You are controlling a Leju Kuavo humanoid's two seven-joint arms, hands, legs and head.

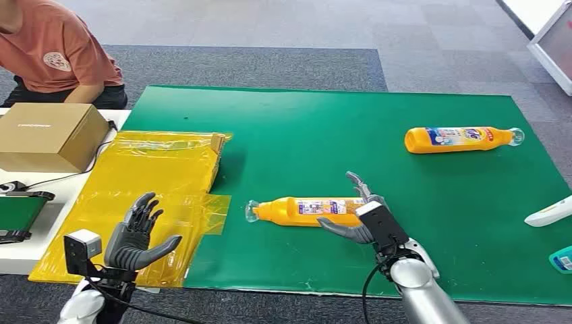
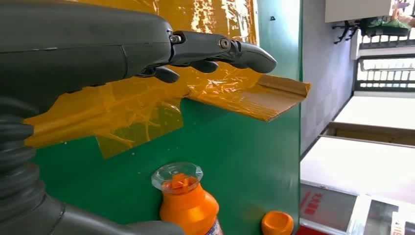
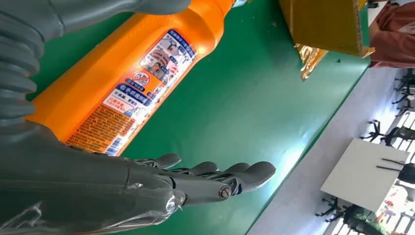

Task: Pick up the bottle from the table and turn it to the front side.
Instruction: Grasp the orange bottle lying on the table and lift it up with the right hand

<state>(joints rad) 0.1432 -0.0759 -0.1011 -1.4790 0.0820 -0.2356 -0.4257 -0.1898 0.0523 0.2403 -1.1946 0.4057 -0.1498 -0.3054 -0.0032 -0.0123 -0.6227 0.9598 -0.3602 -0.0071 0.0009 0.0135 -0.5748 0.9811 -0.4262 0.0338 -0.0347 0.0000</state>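
Bottle [image 1: 307, 210] lying flat, base below spread right hand [image 1: 362, 217] fingers.

An office-like test room: grey carpet tiles [image 1: 270, 27] across the top of the frame, a desk [image 1: 20, 253] under a green mat [image 1: 378, 135], a seated person [image 1: 54, 54] upper left, and a white-framed panel at the right edge.

An orange bottle [image 1: 307, 210] lies flat on its side low in the middle of the head view. Its clear cap points to the left of the frame. A small white label with tiny print faces up. A second orange bottle [image 1: 463, 139] lies on its side in the upper right, with its clear cap pointing right.
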